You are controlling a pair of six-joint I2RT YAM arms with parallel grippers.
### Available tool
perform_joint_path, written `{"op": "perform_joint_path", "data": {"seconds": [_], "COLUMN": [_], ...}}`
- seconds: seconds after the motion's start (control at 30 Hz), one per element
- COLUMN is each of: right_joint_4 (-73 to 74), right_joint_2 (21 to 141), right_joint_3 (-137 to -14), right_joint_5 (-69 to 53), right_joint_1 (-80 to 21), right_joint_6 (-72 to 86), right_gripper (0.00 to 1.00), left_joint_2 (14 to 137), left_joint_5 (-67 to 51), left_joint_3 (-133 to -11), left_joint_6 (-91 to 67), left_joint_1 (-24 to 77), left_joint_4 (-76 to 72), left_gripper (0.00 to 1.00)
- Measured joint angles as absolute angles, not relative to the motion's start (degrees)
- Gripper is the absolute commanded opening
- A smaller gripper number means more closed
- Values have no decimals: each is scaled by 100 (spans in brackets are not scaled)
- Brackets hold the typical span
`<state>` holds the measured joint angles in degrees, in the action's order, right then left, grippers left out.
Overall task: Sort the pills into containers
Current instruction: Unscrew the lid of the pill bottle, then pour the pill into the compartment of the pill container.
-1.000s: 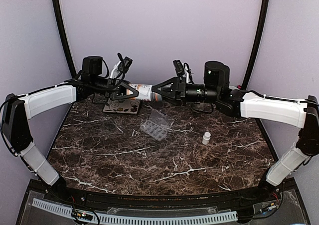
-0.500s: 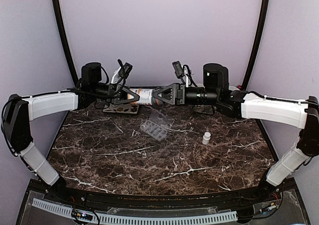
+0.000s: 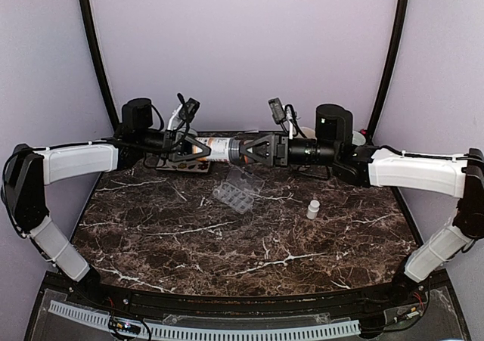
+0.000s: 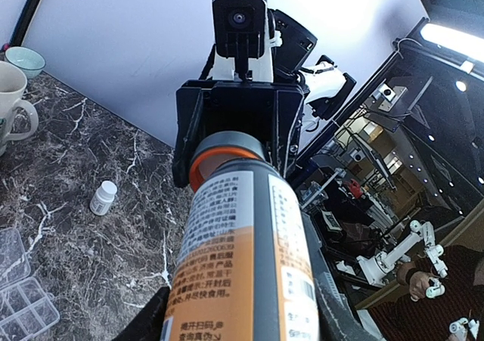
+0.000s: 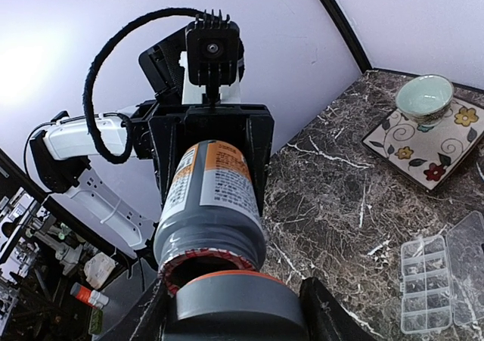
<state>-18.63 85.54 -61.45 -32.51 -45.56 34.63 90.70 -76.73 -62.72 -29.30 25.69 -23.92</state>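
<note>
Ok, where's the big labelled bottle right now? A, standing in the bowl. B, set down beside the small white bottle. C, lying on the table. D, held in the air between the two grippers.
D: the bottle hangs level above the table, with the left gripper clamped on its body end and the right gripper on its removed cap.

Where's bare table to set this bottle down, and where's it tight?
Widest bare stretch: the near half of the table, from the pill organizer to the near edge. Also bare: left of the organizer. Tight: the back edge under the held orange bottle, by the patterned tile, and right of the organizer, where the small white bottle stands.
</note>
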Motion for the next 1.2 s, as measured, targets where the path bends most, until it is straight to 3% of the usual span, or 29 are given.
{"op": "perform_joint_path", "data": {"seconds": [0.47,1.2], "right_joint_4": [-1981,-2115], "right_joint_2": [8324,8077], "right_joint_3": [-5946,-5470], "right_joint_5": [-3234,-2888], "right_joint_1": [-4460,-4445], "right_joint_6": [3476,3454], "right_gripper": [49,48], "left_joint_2": [8886,8816], "left_joint_5": [-7500,-6466], "left_joint_3": [-5616,-3839], "left_joint_6": [-3052,-3992], "left_joint_1": [2418,2185], "left_joint_4": [-2902,-5527], "left_gripper": [0,0]}}
